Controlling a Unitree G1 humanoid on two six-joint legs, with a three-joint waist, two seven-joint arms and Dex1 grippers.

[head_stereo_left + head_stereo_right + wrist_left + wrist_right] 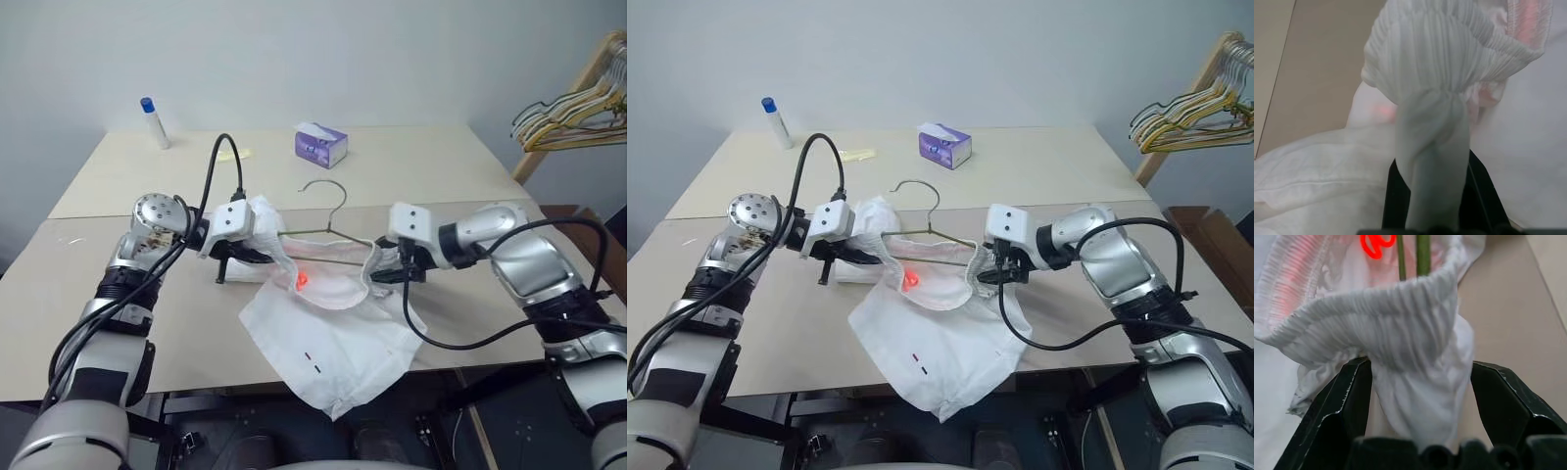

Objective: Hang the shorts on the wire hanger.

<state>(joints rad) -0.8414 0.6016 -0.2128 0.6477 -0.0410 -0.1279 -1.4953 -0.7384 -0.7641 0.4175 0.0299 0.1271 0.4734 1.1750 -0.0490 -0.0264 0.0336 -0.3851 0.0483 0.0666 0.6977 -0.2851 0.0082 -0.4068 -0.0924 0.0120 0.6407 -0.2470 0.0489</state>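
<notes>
Bottle: a small white bottle with a blue cap is standing upright at the far left of the table, well apart from the work.
Left gripper: the left gripper is reaching in from the left, its black fingers pressed together on a bunched fold of the waistband, which is rising between them in the left wrist view.
Shorts: the shorts are lying near the front edge of the table between the two arms; the gathered, open waistband is being held up at the left end only, with the legs spreading flat toward the front edge. Two tiny dark marks are showing near the leg hem, and a red glow is sitting on the inside of the cloth.
Wire hanger: the wire hanger is lying just behind the shorts, hook pointing away from the robot; its lower bar is passing inside the open waistband, and thin wire is entering under the band in the right wrist view.
Tissue box: a purple tissue box is sitting at the far side of the table, behind the hook.
Right gripper: the right gripper is standing with its fingers spread wide either side of the waistband fold; the cloth is hanging in the gap, and I cannot tell whether either pad is touching it.
Hanger bunch: a bunch of yellowish and pale hangers is hanging on a wooden rack at the far right, off the table.
</notes>
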